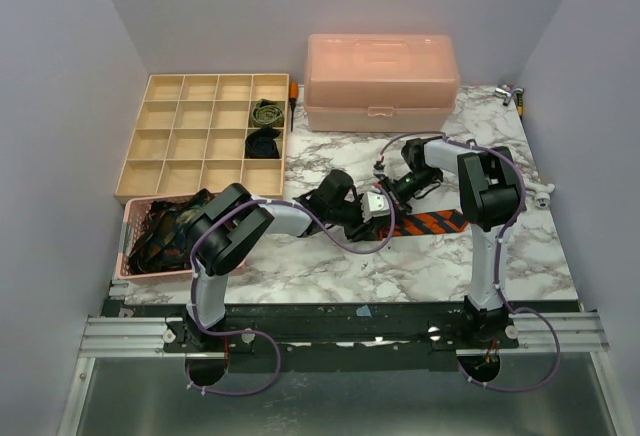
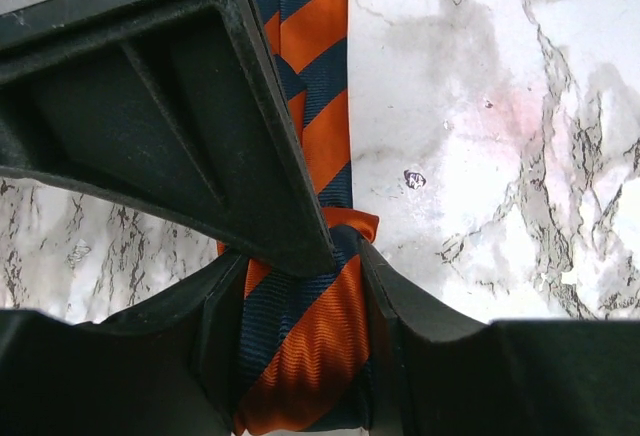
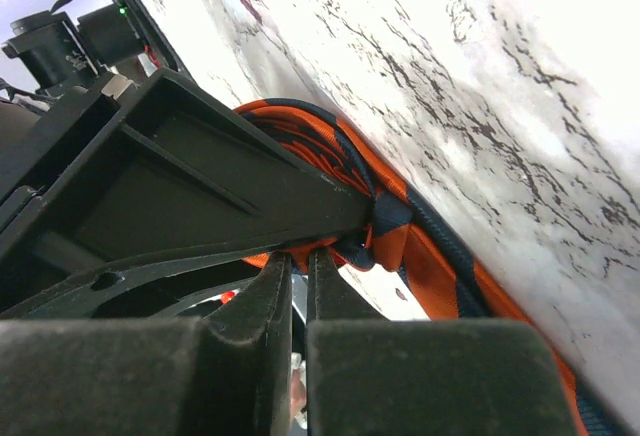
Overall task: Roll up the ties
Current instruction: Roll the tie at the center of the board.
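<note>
Striped tie [image 1: 440, 222], one end hidden beneath left hand [image 1: 373, 206]

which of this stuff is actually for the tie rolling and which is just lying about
Job: striped tie, olive rolled tie, black rolled tie, divided tray, ties heaped in the pink basket.
Lying about: pink lidded case, small tools at far right.

Bright, even overhead light, soft shadows, washed-out glare on the marble tabletop [image 2: 500, 106], near jaws slightly soft.
</note>
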Action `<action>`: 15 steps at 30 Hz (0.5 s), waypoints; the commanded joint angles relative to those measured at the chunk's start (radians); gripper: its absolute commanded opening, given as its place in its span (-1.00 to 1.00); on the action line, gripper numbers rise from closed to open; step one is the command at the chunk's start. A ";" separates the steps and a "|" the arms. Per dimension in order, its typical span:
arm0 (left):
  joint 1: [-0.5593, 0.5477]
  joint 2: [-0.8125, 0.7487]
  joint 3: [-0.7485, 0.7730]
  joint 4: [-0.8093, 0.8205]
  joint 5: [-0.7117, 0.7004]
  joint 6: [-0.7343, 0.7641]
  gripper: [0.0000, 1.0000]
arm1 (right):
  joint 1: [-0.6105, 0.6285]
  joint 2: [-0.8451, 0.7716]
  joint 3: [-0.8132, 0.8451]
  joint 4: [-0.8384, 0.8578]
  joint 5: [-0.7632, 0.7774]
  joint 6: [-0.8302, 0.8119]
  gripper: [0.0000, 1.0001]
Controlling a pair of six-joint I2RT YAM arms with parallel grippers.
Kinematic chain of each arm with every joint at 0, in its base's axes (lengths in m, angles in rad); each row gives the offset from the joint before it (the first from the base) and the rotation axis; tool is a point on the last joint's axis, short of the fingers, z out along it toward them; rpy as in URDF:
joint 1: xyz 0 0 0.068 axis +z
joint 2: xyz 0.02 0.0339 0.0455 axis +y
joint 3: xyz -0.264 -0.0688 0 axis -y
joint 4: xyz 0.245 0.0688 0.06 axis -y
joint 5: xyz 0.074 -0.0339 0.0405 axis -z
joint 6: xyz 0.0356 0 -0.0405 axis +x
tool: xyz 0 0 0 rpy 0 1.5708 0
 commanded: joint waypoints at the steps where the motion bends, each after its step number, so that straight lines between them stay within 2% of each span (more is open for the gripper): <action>1: 0.004 0.035 -0.006 -0.105 -0.011 0.008 -0.29 | 0.019 0.078 -0.040 0.121 0.242 -0.014 -0.99; 5: 0.024 0.012 -0.019 -0.078 0.031 -0.006 0.09 | 0.018 0.087 -0.062 0.164 0.351 0.012 -0.99; 8: 0.051 -0.020 -0.050 0.001 0.058 -0.031 0.35 | 0.010 0.091 -0.071 0.193 0.426 0.038 -0.99; 11: 0.068 -0.050 -0.084 0.081 0.080 -0.034 0.44 | 0.006 0.102 -0.061 0.204 0.475 0.059 -0.99; 15: 0.070 -0.051 -0.087 0.125 0.093 -0.025 0.46 | 0.006 0.121 -0.038 0.204 0.498 0.076 -0.99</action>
